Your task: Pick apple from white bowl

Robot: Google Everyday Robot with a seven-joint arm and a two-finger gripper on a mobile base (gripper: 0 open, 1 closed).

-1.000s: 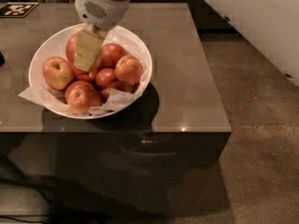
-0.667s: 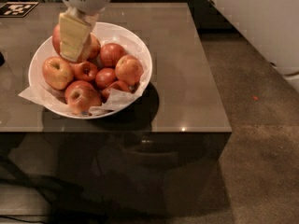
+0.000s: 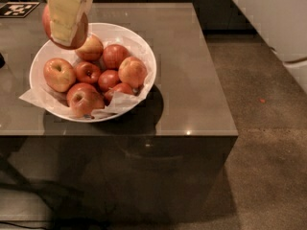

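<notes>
Your tool (image 3: 64, 33) is at the top left corner of the view, clamped on the apple (image 3: 80, 32). One broad cream pad (image 3: 62, 8) lies across the near face of the fruit, and orange-red skin bulges out on both sides of it. The apple hangs over the back left rim of the white bowl (image 3: 117, 28), above the pile rather than in it. Its lower edge shows just beside a paler yellow-tan apple (image 3: 91, 48) at the back of the bowl; I cannot tell whether the two touch. Down in the bowl you have a big apple (image 3: 59, 74) at the left, a small dark red apple (image 3: 88, 72) right next to it, and more red ones packed toward the right and front. Crumpled white paper (image 3: 122, 101) lines the bowl and pokes out over the front rim and at the left. The bowl sits on the left part of the grey-brown bench (image 3: 192, 80), its shadow falling to the right. A black-and-white marker tag (image 3: 18, 8) lies flat at the bench's far left corner. Speckled brown floor (image 3: 268, 152) runs along the right
</notes>
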